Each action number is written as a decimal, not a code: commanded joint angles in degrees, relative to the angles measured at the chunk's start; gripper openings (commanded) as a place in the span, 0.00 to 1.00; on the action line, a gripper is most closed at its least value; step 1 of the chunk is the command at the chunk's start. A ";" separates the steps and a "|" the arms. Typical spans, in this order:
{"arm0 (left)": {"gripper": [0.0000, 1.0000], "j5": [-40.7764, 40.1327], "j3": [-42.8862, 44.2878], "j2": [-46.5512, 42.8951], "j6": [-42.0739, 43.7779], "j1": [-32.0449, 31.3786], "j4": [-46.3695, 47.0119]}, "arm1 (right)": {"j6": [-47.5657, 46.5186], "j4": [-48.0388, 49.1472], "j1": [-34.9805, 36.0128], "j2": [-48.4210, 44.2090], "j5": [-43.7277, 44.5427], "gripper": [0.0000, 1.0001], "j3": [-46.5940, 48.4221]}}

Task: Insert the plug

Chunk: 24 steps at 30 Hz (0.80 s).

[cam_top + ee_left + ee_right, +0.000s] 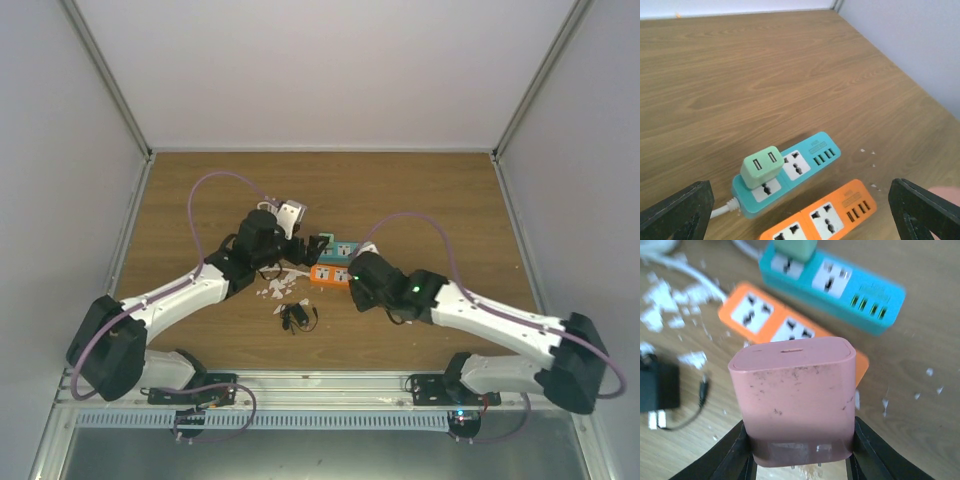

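Pink plug (792, 400) sat gripped in the right hand (801, 452), its lower sides pinched between the two black fingers (735, 460). Its body was scuffed with dark specks, and a narrow slot showed in the face turned toward the wrist camera. It hung above the table (765, 75), in no socket, and in the right wrist view it covered one end of the orange power strip (765, 320).

That strip lay flat with two sockets in view, both unfilled. Just beside it and roughly parallel lay the teal power strip (840, 285), with a row of four small ports at one end. One of its two sockets carried a green adapter (761, 166) standing upright, with two ports in its top face. The neighbouring socket was bare. A white cord (720, 212) left the teal strip at the adapter's end.

The left hand (800, 215) hovered over both strips with its fingers (675, 212) spread wide and nothing between them. In the top view the two hands faced each other across the strips, the left from the left side and the right from the right.

White scraps (660, 305) were scattered on the table beside the orange strip. Nearer the arms' bases lay a black adapter (657, 387) with a thin dark cable looped next to it, apart from both strips.
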 commanded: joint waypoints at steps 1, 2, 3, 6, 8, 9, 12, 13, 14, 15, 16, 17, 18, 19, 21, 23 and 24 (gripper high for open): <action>0.99 18.73 0.78 0.17 -5.05 4.83 3.78 | 2.65 9.06 1.19 -8.15 7.78 0.07 -4.29; 0.99 23.04 0.23 0.00 -5.81 5.69 5.49 | 2.54 10.46 1.32 -9.62 8.22 0.07 -5.20; 0.99 26.43 -0.24 -0.25 -6.62 6.23 6.95 | 2.34 11.33 1.30 -10.65 8.57 0.07 -5.72; 0.99 27.79 -0.38 -1.46 -8.53 6.77 6.09 | 2.89 12.14 1.76 -12.86 10.51 0.07 -6.64; 0.99 30.07 -0.68 -2.63 -8.04 6.74 6.82 | 2.97 13.31 2.18 -14.42 11.51 0.07 -7.97; 0.99 31.57 -0.76 -3.10 -8.11 6.68 7.34 | 2.74 13.91 2.25 -15.21 11.87 0.07 -8.68; 0.98 34.39 0.85 -3.40 -6.80 5.33 5.58 | 2.06 14.66 2.39 -16.50 12.86 0.07 -10.32; 0.97 33.71 1.99 -2.62 -5.81 4.38 3.37 | 1.96 14.68 2.47 -16.79 13.31 0.07 -10.77; 0.94 32.45 3.37 -1.50 -4.63 3.28 0.88 | 1.95 14.72 2.56 -17.06 13.51 0.07 -11.21; 0.90 31.02 4.94 -0.25 -3.41 2.30 -1.56 | 2.02 14.86 2.53 -17.37 13.59 0.07 -11.58; 0.85 29.83 6.04 1.10 -2.53 1.42 -3.00 | 2.01 15.00 2.59 -17.69 13.54 0.07 -11.94; 0.83 29.23 6.34 2.02 -2.01 0.84 -3.24 | 1.99 15.13 2.65 -17.96 13.61 0.07 -12.17; 0.82 29.06 6.30 2.84 -1.96 0.49 -2.83 | 1.95 15.27 2.69 -18.11 13.61 0.07 -12.32; 0.81 29.09 6.28 3.50 -1.93 0.19 -2.54 | 1.91 15.25 2.71 -18.21 13.66 0.07 -12.41; 0.81 29.36 6.33 4.35 -1.81 -0.24 -2.09 | 1.66 15.59 2.68 -18.35 13.35 0.07 -12.47; 0.82 29.18 6.04 4.62 -1.74 -0.67 -1.48 | 1.51 15.80 2.78 -18.07 12.97 0.07 -12.43; 0.82 28.84 6.14 4.92 -1.65 -0.93 -1.56 | 1.44 15.78 2.77 -17.84 12.86 0.07 -12.35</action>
